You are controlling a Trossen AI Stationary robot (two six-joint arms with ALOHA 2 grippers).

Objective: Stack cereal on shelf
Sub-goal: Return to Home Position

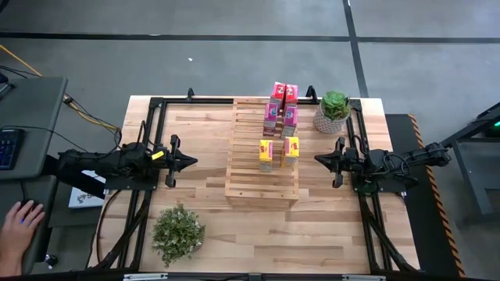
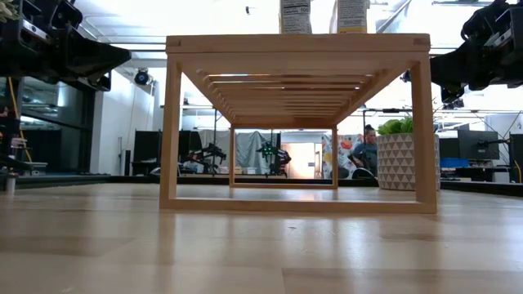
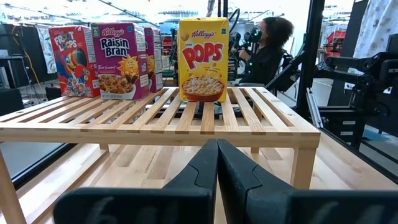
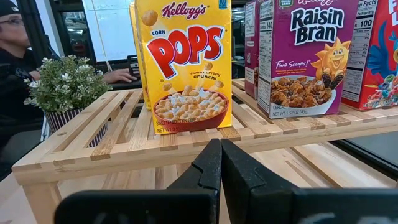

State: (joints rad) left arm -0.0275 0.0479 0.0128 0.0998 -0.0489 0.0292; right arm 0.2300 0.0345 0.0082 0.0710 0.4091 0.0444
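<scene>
The slatted wooden shelf [image 1: 262, 168] stands on its legs in the middle of the table. Several cereal boxes stand upright on its top. Two yellow Corn Pops boxes [image 1: 267, 153] [image 1: 291, 147] sit mid-shelf, purple Raisin Bran boxes [image 1: 290, 117] behind them, and red boxes [image 1: 279, 91] at the far end. My left gripper [image 1: 189, 161] hovers shut left of the shelf, and my right gripper [image 1: 319, 158] hovers shut on its right. The left wrist view shows shut fingers [image 3: 217, 146] facing a Corn Pops box [image 3: 203, 59]. The right wrist view shows shut fingers [image 4: 221, 146] facing the other [image 4: 189, 68].
A potted green plant [image 1: 333, 112] stands at the shelf's far right, and a leafy plant [image 1: 178, 232] sits near the table's near left. A person's hand [image 1: 19, 226] rests off the table's left. Black frame rails [image 1: 148, 140] run along both table sides.
</scene>
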